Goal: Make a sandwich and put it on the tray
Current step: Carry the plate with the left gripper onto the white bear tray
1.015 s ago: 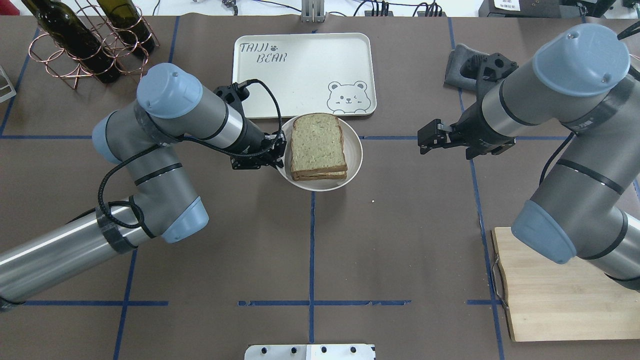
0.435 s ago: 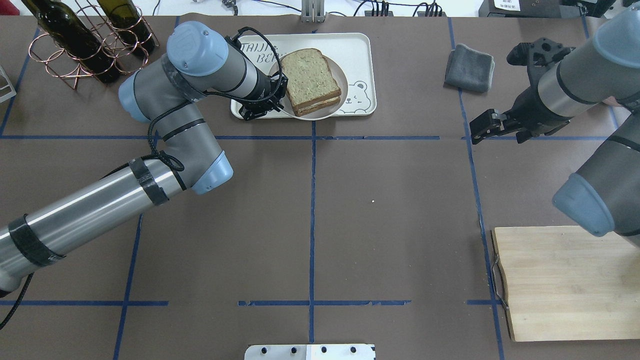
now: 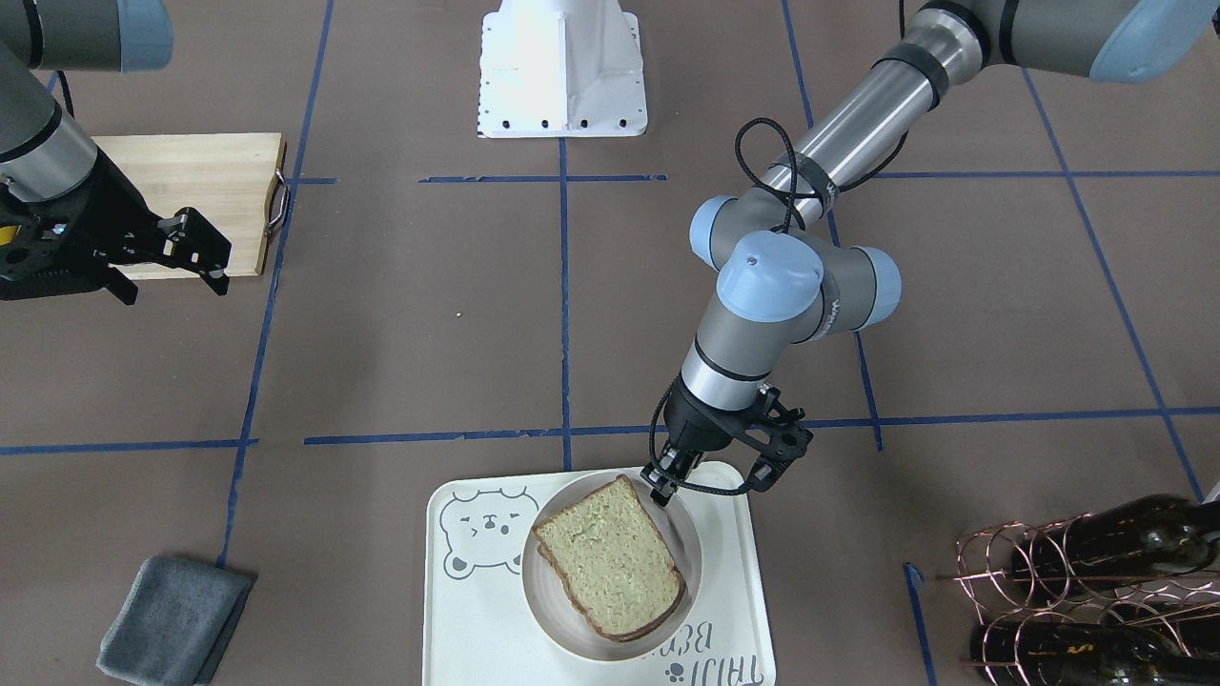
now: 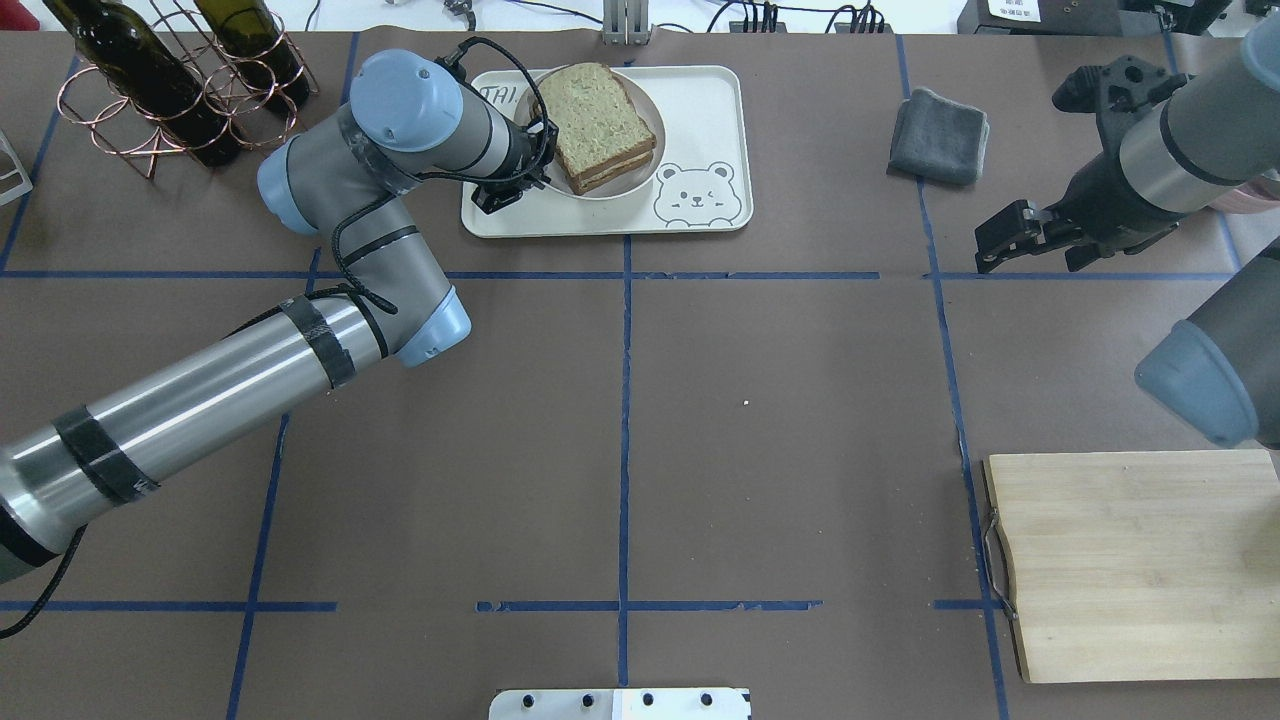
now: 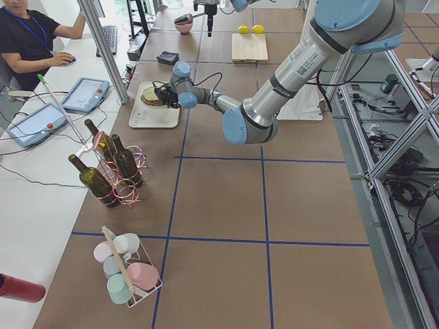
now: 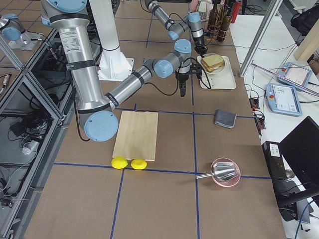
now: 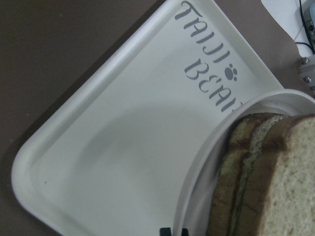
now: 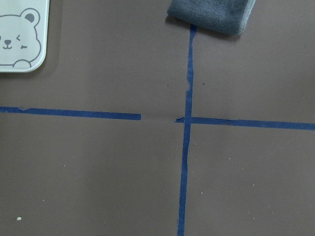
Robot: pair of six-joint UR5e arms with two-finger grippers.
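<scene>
The fingers [image 3: 658,488] of our left gripper [image 3: 660,495] pinch the rim of the plate [image 3: 690,538]. The sandwich [image 3: 610,557] sits on the plate, right next to the fingers. Under it is the tray [image 3: 739,591]. We should go down slowly, keep the plate flat, then let go. Far off, our right gripper [image 3: 205,255] is open and holds nothing

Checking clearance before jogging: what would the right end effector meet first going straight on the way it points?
Probably the bare table near the blue tape crossing: the right end effector points downward, and nothing else shows beneath it. Height is unclear.
</scene>
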